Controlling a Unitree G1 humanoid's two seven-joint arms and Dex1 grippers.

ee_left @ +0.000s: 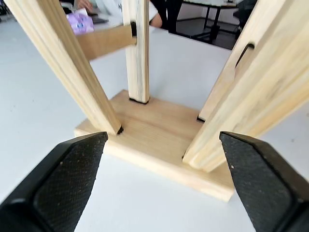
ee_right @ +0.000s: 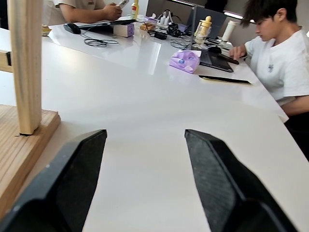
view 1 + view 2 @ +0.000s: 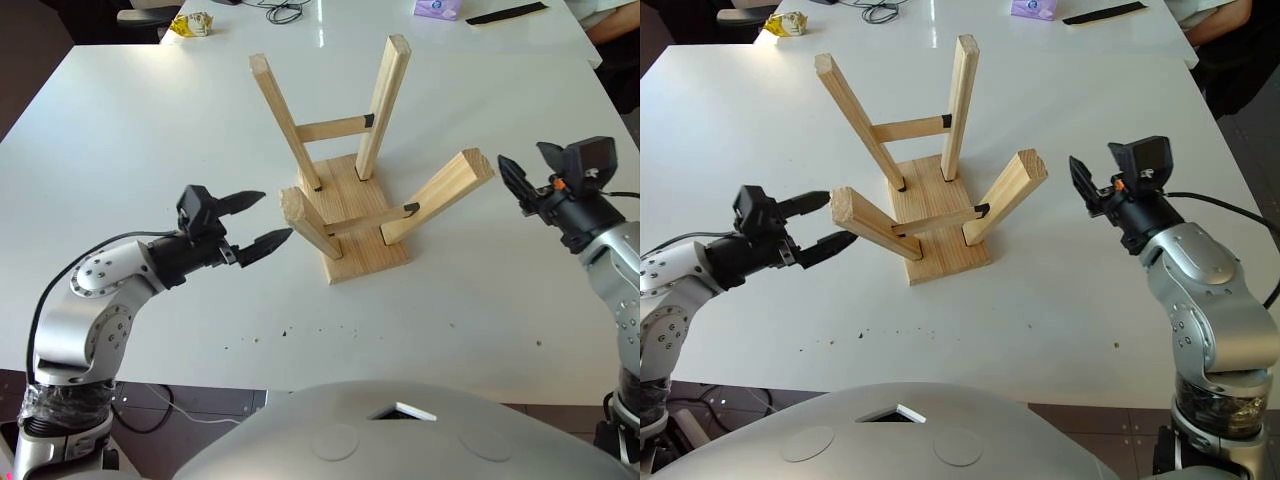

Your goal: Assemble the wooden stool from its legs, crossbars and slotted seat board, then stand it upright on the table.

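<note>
The wooden stool lies upside down on the white table, its seat board [image 3: 365, 262] flat and all legs pointing up. Two upright legs [image 3: 384, 105] at the back are joined by a crossbar [image 3: 330, 128]. The two nearer legs [image 3: 440, 195] lean outward, with a second crossbar [image 3: 365, 220] between them. My left gripper [image 3: 272, 216] is open, its fingertips just left of the near-left leg [image 3: 310, 225], not touching it. My right gripper [image 3: 1092, 183] is open and empty, to the right of the stool, a short way from the near-right leg. The right wrist view catches one leg [image 2: 26, 63] and the seat board [image 2: 24, 140].
At the table's far end lie a yellow packet [image 3: 192, 24], cables [image 3: 285, 12], a purple tissue pack [image 3: 437, 9] and a black strip [image 3: 505, 14]. Small dark specks [image 3: 290, 328] dot the table towards its front edge. Bare table surrounds the stool.
</note>
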